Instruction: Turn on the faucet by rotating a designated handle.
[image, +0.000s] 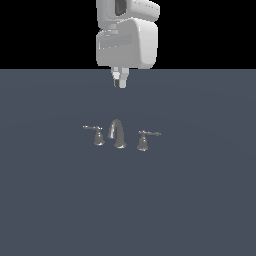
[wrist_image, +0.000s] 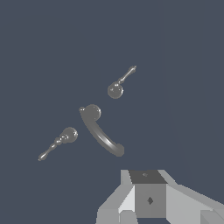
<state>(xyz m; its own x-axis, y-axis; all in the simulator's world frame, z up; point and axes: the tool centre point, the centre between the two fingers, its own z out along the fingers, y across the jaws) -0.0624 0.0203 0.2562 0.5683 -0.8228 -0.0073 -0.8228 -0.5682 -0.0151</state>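
At the top centre of the exterior view, the gripper (image: 120, 80) hung from the white arm (image: 127, 42) with its fingertips close together; whether the jaws were fully shut or slightly parted could not be told from that small render, and nothing lay between them. The wrist view gave no clearer answer: only grey and white blocks of the gripper body (wrist_image: 148, 199) filled the lower right of that frame, and no gap between fingers could be read there.

Below the gripper in the exterior view, well apart from it, the faucet (image: 118, 134) stood on the flat blue-grey floor (image: 200, 200) near the middle of the frame. Its arched spout (image: 117, 131) rose at the centre. The handle (image: 145, 140) sat at the exterior view's right of the spout, its thin lever pointing toward that view's right. The twin handle (image: 97, 135) sat at the spout's other side, lever pointing the opposite way.

The exterior view showed the set upright from the side, with bell-shaped bases. The wrist view looked down on it instead: the spout appeared as a curved arc (wrist_image: 100, 131) at mid-frame, with one lever (wrist_image: 120, 84) above it and another (wrist_image: 59, 142) at centre left. Which of these was the handle could not be told from that view alone.
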